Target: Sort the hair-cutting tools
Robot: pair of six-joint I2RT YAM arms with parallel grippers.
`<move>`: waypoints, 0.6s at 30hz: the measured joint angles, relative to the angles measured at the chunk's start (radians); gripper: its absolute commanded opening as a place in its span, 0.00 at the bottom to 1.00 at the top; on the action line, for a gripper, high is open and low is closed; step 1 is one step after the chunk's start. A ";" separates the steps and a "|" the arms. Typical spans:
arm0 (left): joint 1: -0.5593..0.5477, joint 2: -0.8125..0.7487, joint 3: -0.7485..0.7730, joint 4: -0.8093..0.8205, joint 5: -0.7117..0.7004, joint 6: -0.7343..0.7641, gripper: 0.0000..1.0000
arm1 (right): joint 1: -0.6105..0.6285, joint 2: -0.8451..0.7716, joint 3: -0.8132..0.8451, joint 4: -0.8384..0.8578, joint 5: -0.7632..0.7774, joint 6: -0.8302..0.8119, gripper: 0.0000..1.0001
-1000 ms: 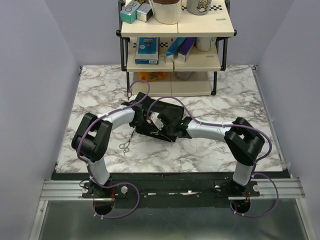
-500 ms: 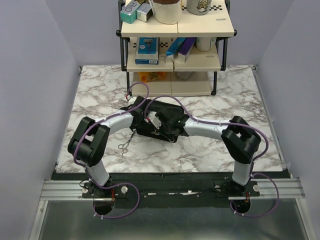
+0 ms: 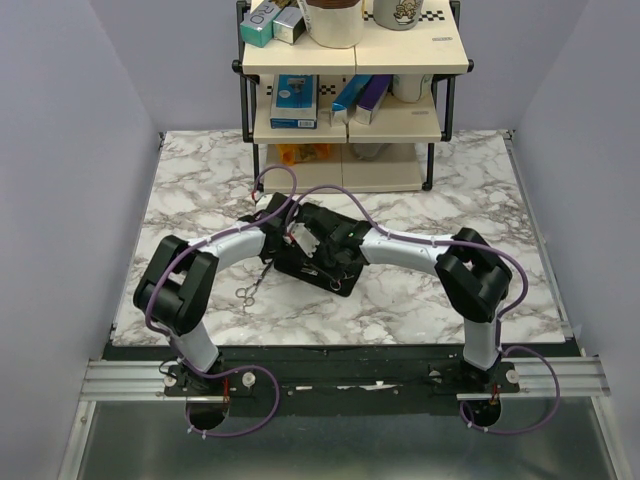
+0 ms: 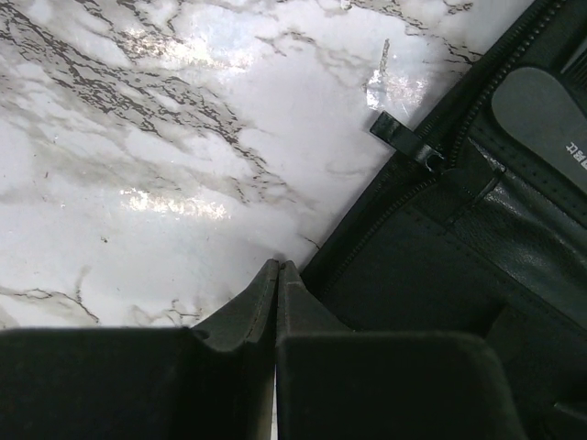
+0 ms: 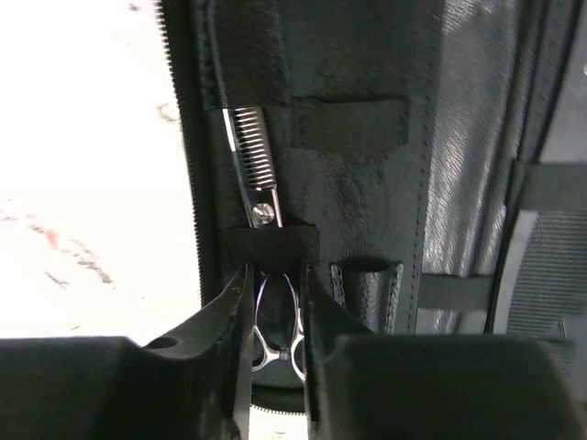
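Note:
A black pouch (image 3: 342, 284) lies open on the marble table, with both grippers over it. Silver toothed scissors (image 5: 255, 170) are tucked under elastic straps inside the pouch (image 5: 367, 202). My right gripper (image 5: 275, 271) (image 3: 323, 258) is slightly open over their finger loops. A second pair of small silver scissors (image 3: 247, 292) lies loose on the table, left of the pouch. My left gripper (image 4: 277, 266) (image 3: 282, 248) is shut, its tips on the marble right at the pouch's edge (image 4: 431, 275), with nothing seen between them. A ribbed grey piece (image 5: 541, 275) sits under a strap at the right.
A shelf unit (image 3: 350, 62) stands at the back of the table with a blue box (image 3: 295, 100), a purple box (image 3: 371, 97) and mugs on it. A zipper pull (image 4: 402, 137) sticks out from the pouch's edge. Grey walls close in both sides.
The right wrist has shifted a little, and the pouch has turned and slid a little toward the near side. The loose scissors have stayed in place.

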 measured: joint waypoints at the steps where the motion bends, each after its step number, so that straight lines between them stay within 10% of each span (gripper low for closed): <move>1: 0.000 -0.001 -0.002 0.002 0.003 -0.002 0.09 | 0.000 -0.001 0.000 -0.005 -0.010 0.004 0.38; 18: -0.041 -0.009 -0.016 0.050 0.114 -0.021 0.09 | 0.004 -0.259 -0.114 -0.025 0.075 0.026 0.48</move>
